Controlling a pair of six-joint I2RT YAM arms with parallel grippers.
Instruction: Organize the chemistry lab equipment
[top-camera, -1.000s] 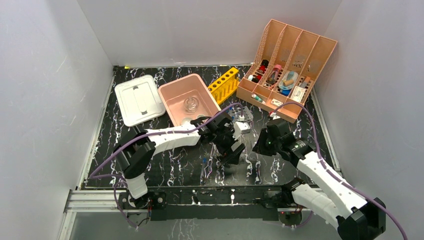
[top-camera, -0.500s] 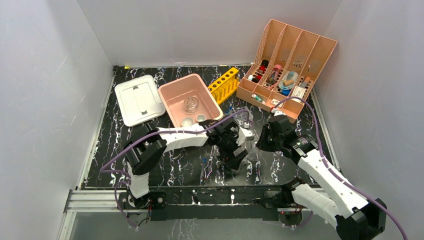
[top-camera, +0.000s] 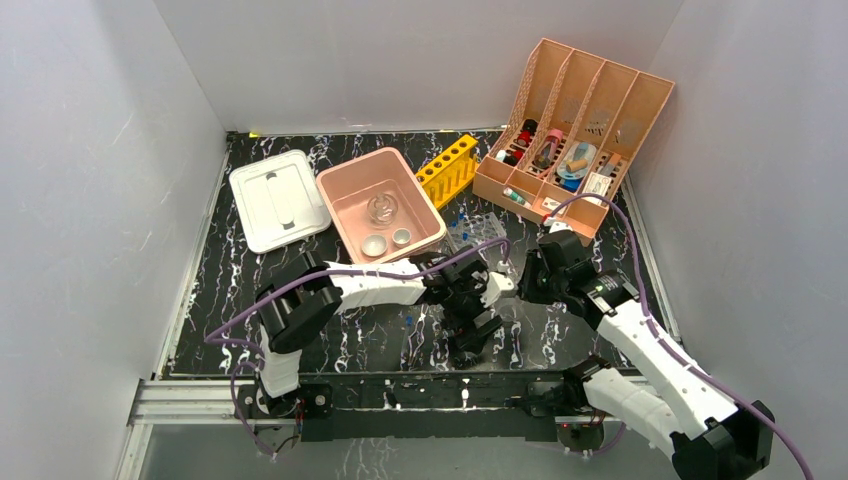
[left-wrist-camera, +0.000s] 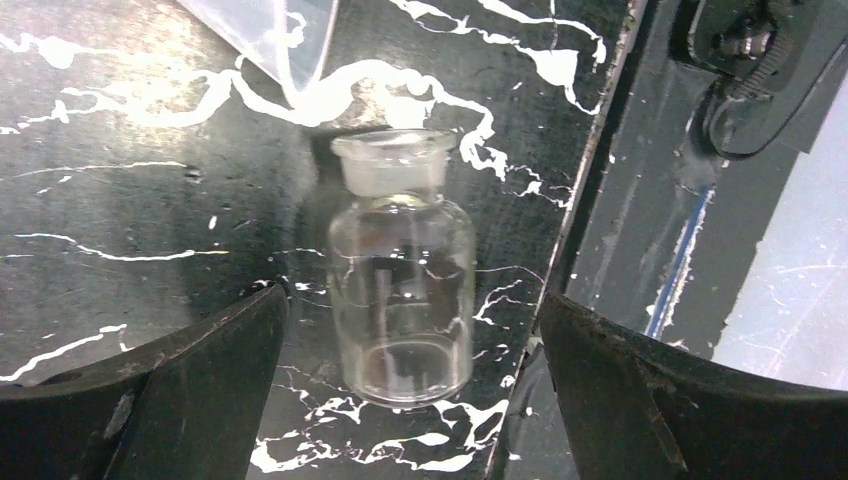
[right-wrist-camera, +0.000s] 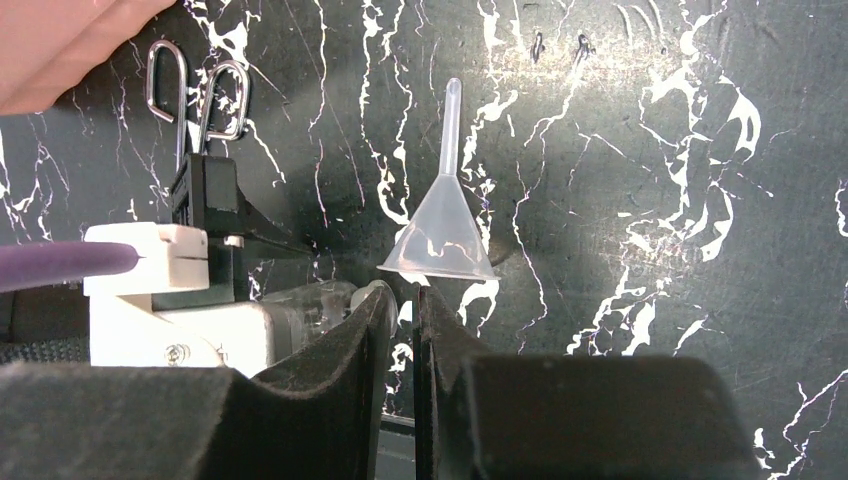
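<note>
Two dishes, flask in pink tub | left pincer wide astride bottle | right pincer narrow

My left pincer is low over the near surface, right pincer close beside it; flask and two dishes sit in the pink tub.

Bright, even light; wrist views slightly blurred.
</note>
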